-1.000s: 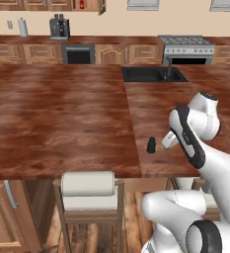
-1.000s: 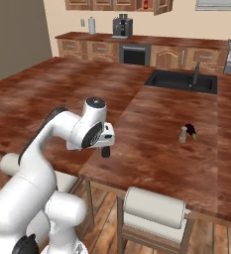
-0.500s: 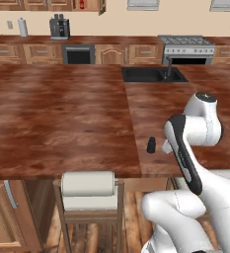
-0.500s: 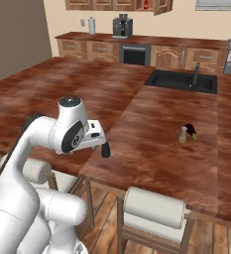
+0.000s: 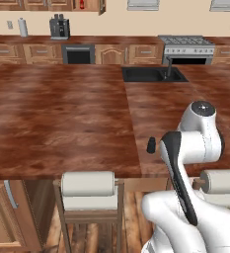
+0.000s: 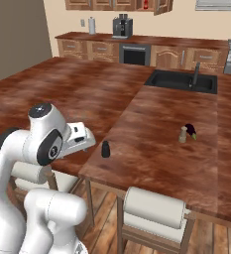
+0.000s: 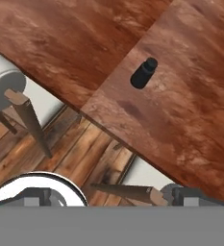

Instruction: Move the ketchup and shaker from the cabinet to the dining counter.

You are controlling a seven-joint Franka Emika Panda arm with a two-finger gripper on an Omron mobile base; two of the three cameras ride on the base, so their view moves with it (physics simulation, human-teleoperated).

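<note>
Jaws wide and empty, the robot's hand is clear of the shaker (image 5: 151, 145), upright near the dining surface's (image 5: 62, 113) front edge; the ketchup (image 5: 82, 4) apparently waits in the open cabinet (image 5: 89, 5), half the job left.

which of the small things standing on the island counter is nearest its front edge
The black shaker, upright near the front edge by the seam in the dining counter. The small pale bottle and the dark item touching it sit farther back.
</note>
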